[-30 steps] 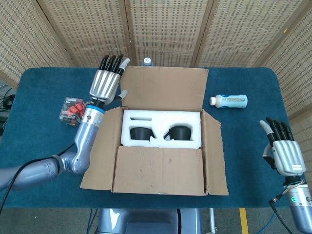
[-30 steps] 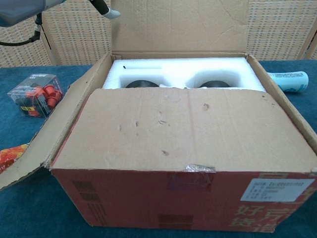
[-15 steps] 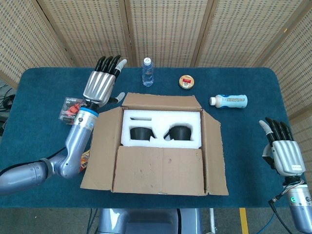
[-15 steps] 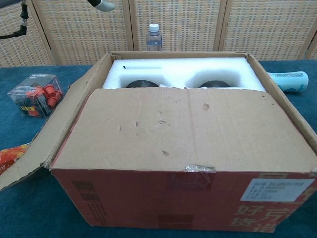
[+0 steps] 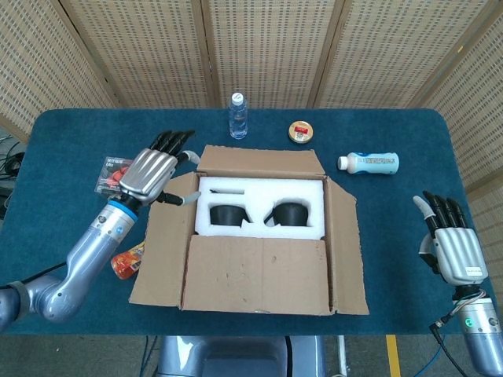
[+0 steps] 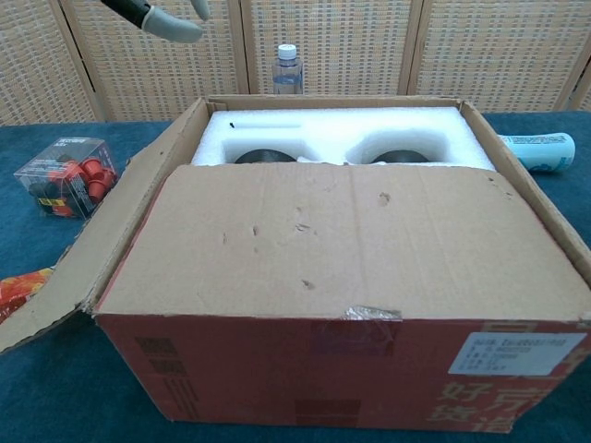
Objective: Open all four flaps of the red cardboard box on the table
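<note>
Red cardboard box (image 5: 259, 236) sits mid-table, all but the near flap apparently folded out. My left hand (image 5: 149, 173) hovers just left of the far-left corner, fingers spread, holding nothing (nearer hand). My right hand (image 5: 452, 243) is well apart to the right, spread and empty.

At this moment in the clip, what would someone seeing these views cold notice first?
The opened cardboard box fills the middle of the blue table, all but its near flap spread outward and a white foam insert with two dark round items exposed. The left hand hovers at the box's far-left corner with fingers extended. The right hand rests open, well clear, near the table's right edge.
</note>
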You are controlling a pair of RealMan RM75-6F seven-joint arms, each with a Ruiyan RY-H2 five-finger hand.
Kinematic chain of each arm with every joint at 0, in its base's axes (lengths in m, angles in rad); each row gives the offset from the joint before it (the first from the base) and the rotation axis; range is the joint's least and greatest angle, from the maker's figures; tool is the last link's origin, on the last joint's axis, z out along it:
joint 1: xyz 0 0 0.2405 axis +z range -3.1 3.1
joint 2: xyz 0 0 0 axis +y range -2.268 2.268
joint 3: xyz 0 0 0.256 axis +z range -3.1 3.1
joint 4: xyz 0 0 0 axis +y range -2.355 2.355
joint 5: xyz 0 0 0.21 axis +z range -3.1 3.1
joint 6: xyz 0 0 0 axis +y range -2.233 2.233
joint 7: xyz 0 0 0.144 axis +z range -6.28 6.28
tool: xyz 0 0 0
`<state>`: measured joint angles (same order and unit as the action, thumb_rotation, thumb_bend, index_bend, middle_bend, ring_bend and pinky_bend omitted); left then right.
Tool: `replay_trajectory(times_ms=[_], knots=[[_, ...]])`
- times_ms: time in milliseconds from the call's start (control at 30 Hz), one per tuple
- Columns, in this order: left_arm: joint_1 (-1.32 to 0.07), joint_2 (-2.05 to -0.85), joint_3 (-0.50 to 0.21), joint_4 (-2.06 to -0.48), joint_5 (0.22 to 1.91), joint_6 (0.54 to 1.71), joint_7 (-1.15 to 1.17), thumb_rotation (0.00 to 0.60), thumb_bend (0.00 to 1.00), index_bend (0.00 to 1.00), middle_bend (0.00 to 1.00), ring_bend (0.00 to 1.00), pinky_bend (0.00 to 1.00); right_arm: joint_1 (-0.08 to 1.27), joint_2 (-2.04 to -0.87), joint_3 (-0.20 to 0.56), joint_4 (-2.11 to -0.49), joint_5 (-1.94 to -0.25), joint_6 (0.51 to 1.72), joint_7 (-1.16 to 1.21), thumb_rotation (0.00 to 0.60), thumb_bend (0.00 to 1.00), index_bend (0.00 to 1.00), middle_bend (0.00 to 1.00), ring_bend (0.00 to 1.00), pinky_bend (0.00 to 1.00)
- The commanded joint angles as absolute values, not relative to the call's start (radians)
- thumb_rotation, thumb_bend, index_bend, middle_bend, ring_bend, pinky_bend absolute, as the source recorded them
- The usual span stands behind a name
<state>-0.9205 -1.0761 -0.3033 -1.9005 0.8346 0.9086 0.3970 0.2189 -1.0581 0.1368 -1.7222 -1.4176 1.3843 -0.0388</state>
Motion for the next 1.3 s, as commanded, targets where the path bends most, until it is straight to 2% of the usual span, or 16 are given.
replay_trajectory(times_ms=[33,567,1300], knots=[[-0.899,-1.05,-0.277,-1.942,0.857,0.873,0.351,0.2,0.24,0.35,0.0,0.0,0.0,0.216,-1.058,0.136,-1.721,-1.418,1.387,-0.036,0.6,0.96,0.07,0.04,0.0,0.0],[-0.888,-1.072,-0.195,-1.989,0.939,0.843,0.306,0.183,0.23,0.35,0.0,0.0,0.0,0.204,-1.059,0.132,-1.707,-1.42,1.395,-0.01,0.6,0.96,0.07,0.04,0.0,0.0],[-0.906,-1.143,-0.106,-2.009,0.982,0.877,0.426,0.178,0.18,0.35,0.0,0.0,0.0,0.195,-1.056,0.131,-1.693,-1.421,1.398,0.02,0.6,0.96,0.07,0.04,0.0,0.0]])
